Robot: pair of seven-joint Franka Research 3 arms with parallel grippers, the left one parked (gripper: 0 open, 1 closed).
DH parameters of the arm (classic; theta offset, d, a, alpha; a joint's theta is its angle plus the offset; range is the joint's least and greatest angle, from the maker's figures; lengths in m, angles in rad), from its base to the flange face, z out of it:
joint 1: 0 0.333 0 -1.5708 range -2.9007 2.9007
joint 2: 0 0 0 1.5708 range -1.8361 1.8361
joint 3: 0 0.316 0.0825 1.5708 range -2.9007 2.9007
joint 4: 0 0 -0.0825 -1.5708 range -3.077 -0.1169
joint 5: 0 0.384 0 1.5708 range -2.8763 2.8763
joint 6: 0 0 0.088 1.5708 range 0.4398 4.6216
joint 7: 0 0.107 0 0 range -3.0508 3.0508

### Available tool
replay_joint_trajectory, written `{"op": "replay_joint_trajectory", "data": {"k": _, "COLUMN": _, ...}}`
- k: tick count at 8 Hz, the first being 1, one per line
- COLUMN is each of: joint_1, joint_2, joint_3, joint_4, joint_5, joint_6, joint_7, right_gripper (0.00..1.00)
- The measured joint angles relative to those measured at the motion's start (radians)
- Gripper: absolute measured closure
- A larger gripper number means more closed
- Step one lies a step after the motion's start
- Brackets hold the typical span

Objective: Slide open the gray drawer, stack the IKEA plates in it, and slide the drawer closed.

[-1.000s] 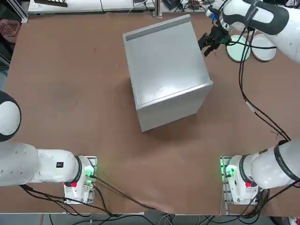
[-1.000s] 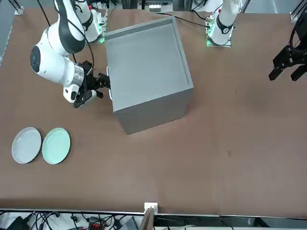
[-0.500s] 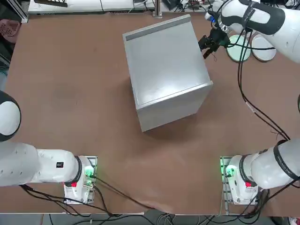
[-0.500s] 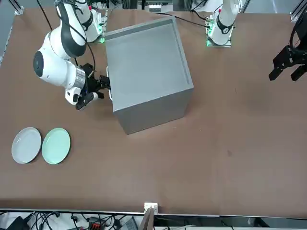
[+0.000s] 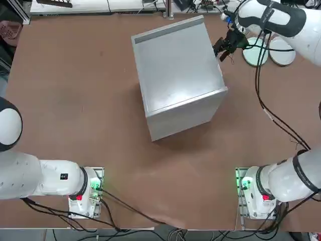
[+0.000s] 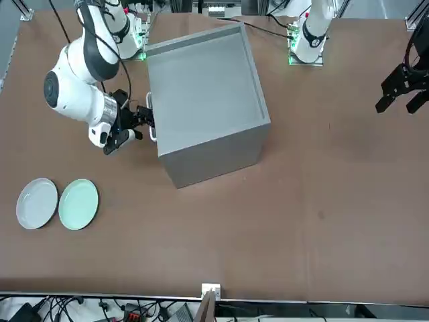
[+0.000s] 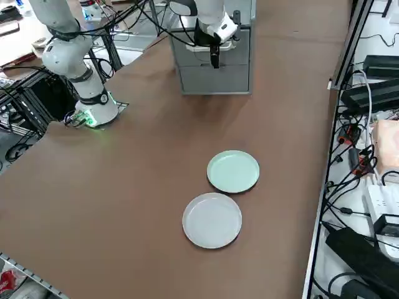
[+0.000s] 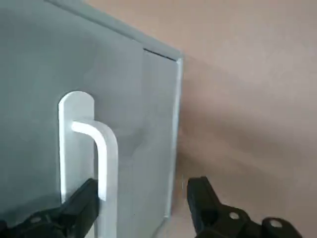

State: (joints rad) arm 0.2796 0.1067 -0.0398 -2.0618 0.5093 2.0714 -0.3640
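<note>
Pincer [image 8: 143, 208] on the right arm is wide open at the gray drawer [image 7: 215, 53] front, fingers either side of its white handle [image 8: 99, 153], not clamped on it. Drawer's slightly open, and both IKEA plates [image 6: 59, 202] sit side by side on the tabletop [image 6: 322, 201], well apart from the cabinet [image 6: 204, 100].

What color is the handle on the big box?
White handle; clearest in the right wrist view.

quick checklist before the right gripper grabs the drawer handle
1. Right gripper open: ok.
2. White bar handle between the fingers: ok in the wrist view, with one finger beside it.
3. Fingers closed on the handle: not ok, not yet gripped.
4. Drawer of the large plain gray cabinet shut: not ok, slightly open.
5. Pale mint green round plate and white-gray round plate clear of the drawer's path: ok.
6. Drawer slides freely: cannot tell.
</note>
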Motion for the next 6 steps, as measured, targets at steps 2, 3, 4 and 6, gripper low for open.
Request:
{"op": "replay_joint_trajectory", "data": {"k": 2, "joint_1": -0.100, "joint_2": 0.003, "joint_3": -0.012, "joint_4": 0.003, "joint_5": -0.018, "joint_6": -0.031, "joint_7": -0.100, "right_gripper": 0.00}}
{"op": "replay_joint_trajectory", "data": {"k": 3, "joint_1": -0.148, "joint_2": 0.003, "joint_3": -0.015, "joint_4": 0.006, "joint_5": -0.032, "joint_6": -0.044, "joint_7": -0.139, "right_gripper": 0.00}}
{"op": "replay_joint_trajectory", "data": {"k": 4, "joint_1": -0.185, "joint_2": 0.006, "joint_3": -0.016, "joint_4": 0.012, "joint_5": -0.039, "joint_6": -0.055, "joint_7": -0.170, "right_gripper": 0.00}}
{"op": "replay_joint_trajectory", "data": {"k": 6, "joint_1": -0.227, "joint_2": 0.019, "joint_3": -0.015, "joint_4": 0.033, "joint_5": -0.052, "joint_6": -0.085, "joint_7": -0.203, "right_gripper": 0.00}}
